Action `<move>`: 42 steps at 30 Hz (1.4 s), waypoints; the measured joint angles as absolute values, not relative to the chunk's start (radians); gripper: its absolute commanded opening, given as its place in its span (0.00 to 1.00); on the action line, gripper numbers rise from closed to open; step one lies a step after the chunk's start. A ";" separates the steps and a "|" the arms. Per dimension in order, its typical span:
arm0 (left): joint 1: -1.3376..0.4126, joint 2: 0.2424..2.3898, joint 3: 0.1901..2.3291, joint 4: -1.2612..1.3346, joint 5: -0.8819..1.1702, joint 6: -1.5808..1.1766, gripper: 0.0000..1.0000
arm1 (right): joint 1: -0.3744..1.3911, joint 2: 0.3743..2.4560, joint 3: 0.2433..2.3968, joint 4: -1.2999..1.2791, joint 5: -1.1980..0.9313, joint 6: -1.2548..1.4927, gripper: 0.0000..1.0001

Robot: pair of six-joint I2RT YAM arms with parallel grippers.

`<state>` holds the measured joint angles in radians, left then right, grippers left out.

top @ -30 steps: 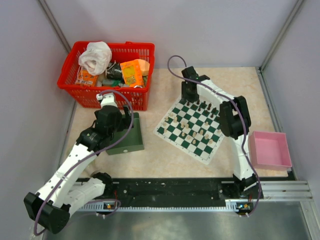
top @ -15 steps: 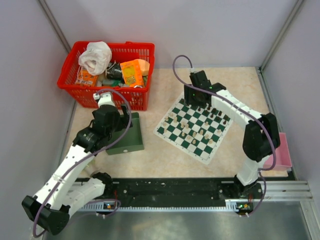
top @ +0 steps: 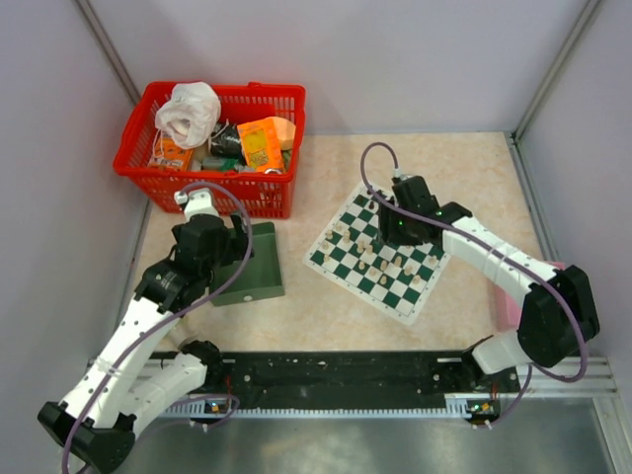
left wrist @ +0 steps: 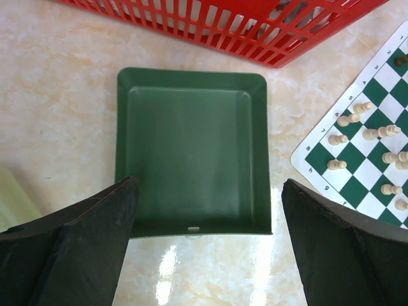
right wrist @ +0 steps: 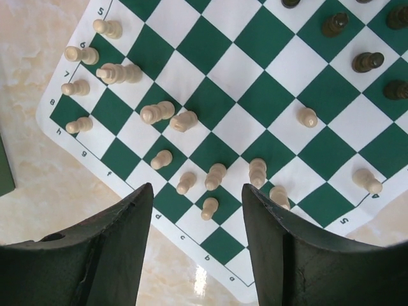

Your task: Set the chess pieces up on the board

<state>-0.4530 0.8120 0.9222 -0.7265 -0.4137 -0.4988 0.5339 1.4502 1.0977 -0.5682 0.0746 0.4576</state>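
Observation:
The board [top: 393,294] lies tilted like a diamond right of the table's middle, with cream and black chess pieces standing on it. My right gripper [top: 400,230] hovers above its middle, open and holding nothing. In the right wrist view, several cream pieces stand scattered over the left and lower squares. One cream pawn [right wrist: 209,207] stands on the board below the gap of the right gripper [right wrist: 197,190]. Black pieces [right wrist: 368,61] line the upper right. My left gripper [left wrist: 209,185] is wide open and empty above the near edge of the green tray [left wrist: 191,146].
A red basket [top: 212,148] full of packets and a white bag stands at the back left, just beyond the green tray [top: 259,269]. A pink box [top: 502,306] sits at the right, mostly hidden behind my right arm. Grey walls close in three sides.
My right gripper has moved from the board's far corner toward its middle, and the arm's elbow has swung out to the right. My left arm has drawn back slightly.

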 measured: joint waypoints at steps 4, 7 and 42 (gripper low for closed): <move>-0.453 0.814 0.914 -0.726 -0.429 -0.496 0.99 | 0.534 1.399 1.052 -0.571 0.102 0.465 0.58; -0.453 0.814 0.891 -0.724 -0.431 -0.495 0.99 | 0.534 1.354 1.008 -0.581 0.136 0.477 0.59; -0.453 0.852 0.849 -0.598 -0.355 -0.526 0.99 | 0.209 1.317 0.890 -0.621 0.146 0.517 0.50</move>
<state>-0.4526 0.8520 0.8486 -0.5980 -0.3553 -0.5262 0.2089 1.3174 0.8898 -0.6209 0.1459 0.5175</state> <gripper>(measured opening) 0.986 0.517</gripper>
